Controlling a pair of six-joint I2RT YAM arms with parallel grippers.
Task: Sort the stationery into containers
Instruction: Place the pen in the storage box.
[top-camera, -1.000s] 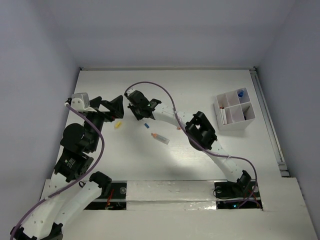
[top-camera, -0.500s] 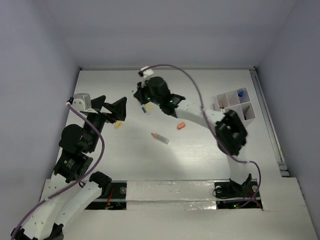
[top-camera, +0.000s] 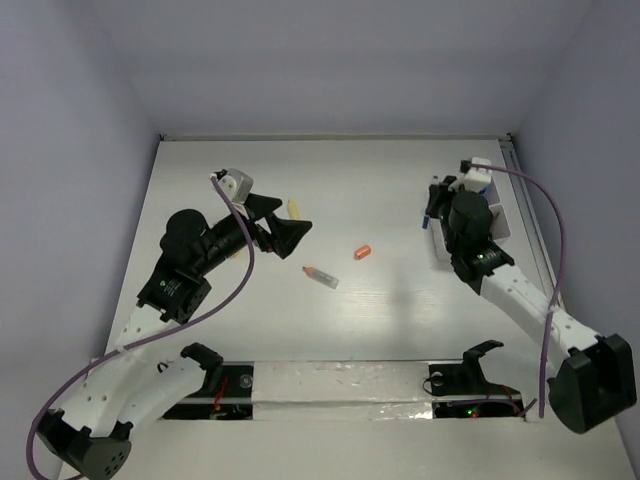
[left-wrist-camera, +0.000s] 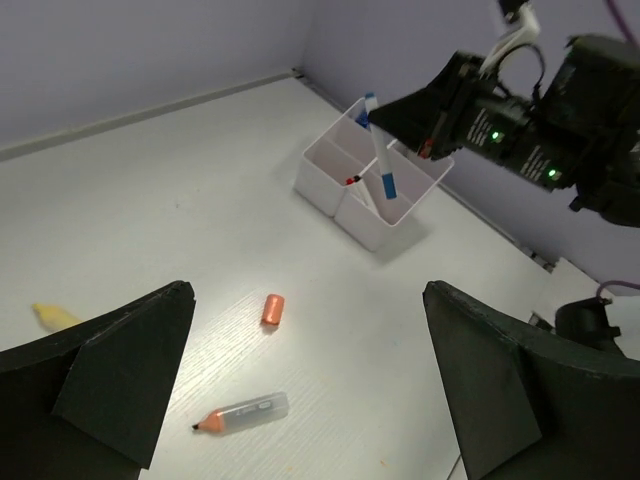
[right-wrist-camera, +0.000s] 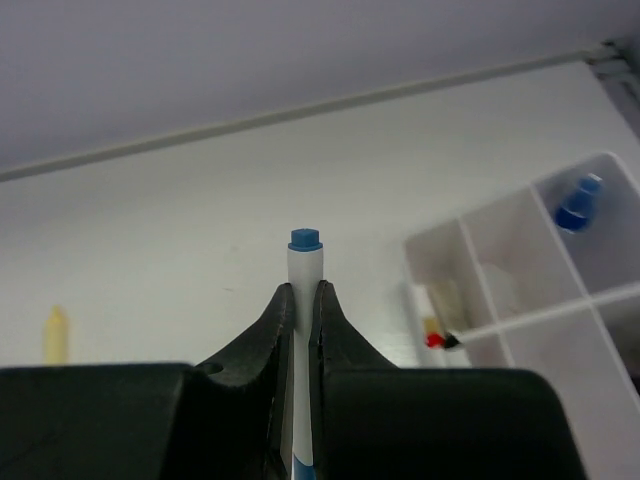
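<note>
My right gripper (right-wrist-camera: 303, 290) is shut on a white blue-tipped pen (right-wrist-camera: 303, 262) and holds it upright beside the white organizer box (right-wrist-camera: 520, 290). In the top view this gripper (top-camera: 432, 205) hangs at the box's left edge (top-camera: 503, 222). The left wrist view shows the pen (left-wrist-camera: 383, 165) just over the box (left-wrist-camera: 330, 185). A red-capped pen (right-wrist-camera: 435, 338) and a blue item (right-wrist-camera: 577, 200) are in the compartments. My left gripper (top-camera: 285, 222) is open and empty above the table, with the orange cap (left-wrist-camera: 272, 308) and the orange-tipped crayon (left-wrist-camera: 240, 412) lying between its fingers in view.
A cream-yellow stick (top-camera: 294, 207) lies at the far middle left, also in the left wrist view (left-wrist-camera: 50, 316). The cap (top-camera: 362, 251) and the crayon (top-camera: 321, 276) lie mid-table. Purple-grey walls close the table on three sides.
My right arm swung from the table's left-middle across to the organizer at the right, carrying the blue-tipped pen. My left gripper moved right toward the middle.
</note>
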